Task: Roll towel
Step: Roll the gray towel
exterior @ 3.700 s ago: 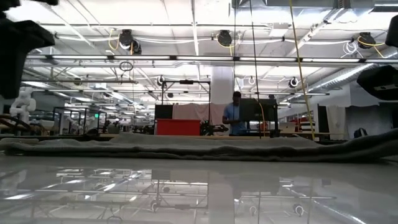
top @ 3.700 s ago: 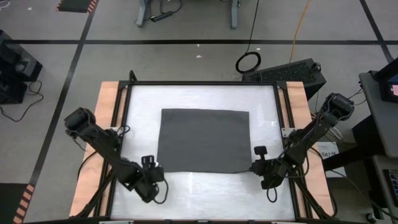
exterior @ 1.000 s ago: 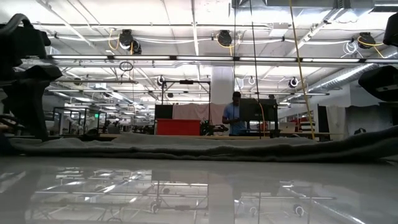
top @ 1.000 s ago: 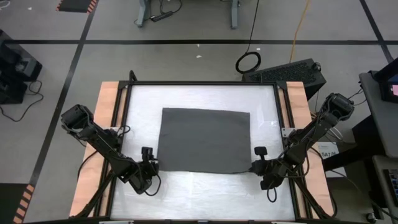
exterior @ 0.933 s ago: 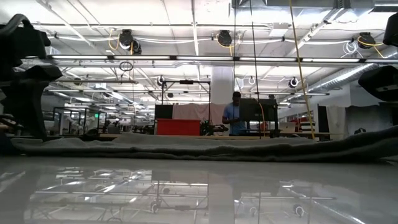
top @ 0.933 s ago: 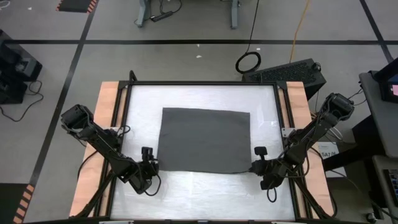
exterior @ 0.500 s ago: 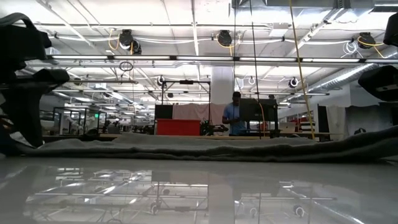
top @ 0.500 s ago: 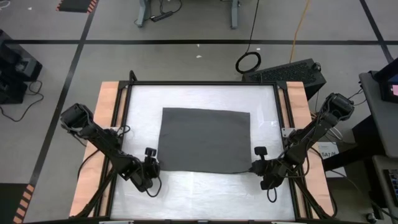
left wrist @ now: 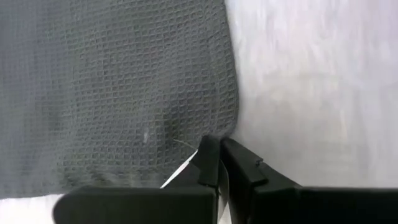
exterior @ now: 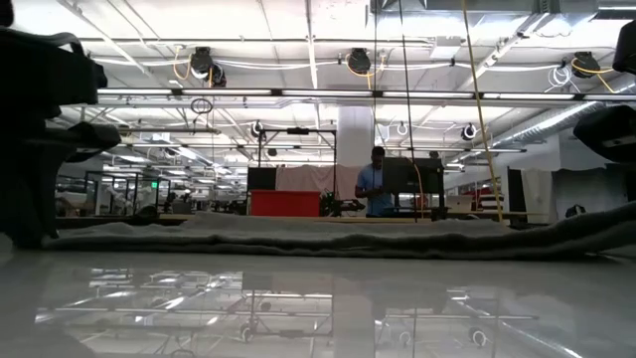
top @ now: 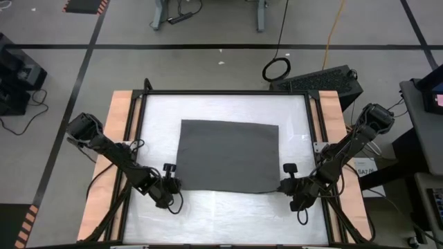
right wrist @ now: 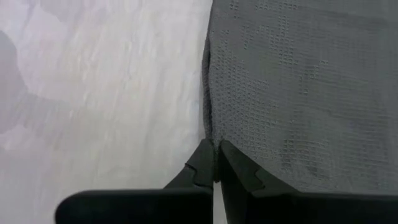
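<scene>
Pinching towel corners: left hand, right hand.

The high camera is looking straight down, taking in the whole table and surrounding floor. The low camera is sitting at tabletop level, facing toward the table's twelve o'clock edge and the room beyond. Each wrist camera is looking closely down past its fingers at one six o'clock corner of the towel, which all views are sharing
</scene>
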You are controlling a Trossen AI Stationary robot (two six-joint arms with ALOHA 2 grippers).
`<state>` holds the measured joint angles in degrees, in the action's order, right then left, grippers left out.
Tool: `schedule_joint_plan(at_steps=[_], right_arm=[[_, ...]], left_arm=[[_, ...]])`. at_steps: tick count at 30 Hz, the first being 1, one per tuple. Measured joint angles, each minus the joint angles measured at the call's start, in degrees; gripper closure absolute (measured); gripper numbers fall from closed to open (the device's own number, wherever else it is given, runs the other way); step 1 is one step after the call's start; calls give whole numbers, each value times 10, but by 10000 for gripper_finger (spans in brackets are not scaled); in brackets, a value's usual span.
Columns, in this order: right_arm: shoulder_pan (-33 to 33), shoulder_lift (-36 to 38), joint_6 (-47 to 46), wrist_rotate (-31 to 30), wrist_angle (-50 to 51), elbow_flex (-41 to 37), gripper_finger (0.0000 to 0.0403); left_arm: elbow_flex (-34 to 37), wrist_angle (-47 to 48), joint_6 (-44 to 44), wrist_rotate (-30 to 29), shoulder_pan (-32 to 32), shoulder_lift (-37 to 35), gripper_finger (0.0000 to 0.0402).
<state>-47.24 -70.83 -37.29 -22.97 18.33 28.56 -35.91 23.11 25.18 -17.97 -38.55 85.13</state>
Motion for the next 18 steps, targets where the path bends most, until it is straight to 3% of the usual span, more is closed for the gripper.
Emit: schedule_joint_plan(at_steps=[6, 12, 18], right_arm=[[0, 37, -33, 54, -2, 0, 403], [4, 102, -43, 58, 2, 1, 403], [18, 125, -47, 54, 16, 1, 403]], left_arm=[[1, 48, 58, 37, 27, -75, 393], [1, 50, 60, 69, 64, -142, 394], [1, 49, 57, 76, 98, -155, 390]])
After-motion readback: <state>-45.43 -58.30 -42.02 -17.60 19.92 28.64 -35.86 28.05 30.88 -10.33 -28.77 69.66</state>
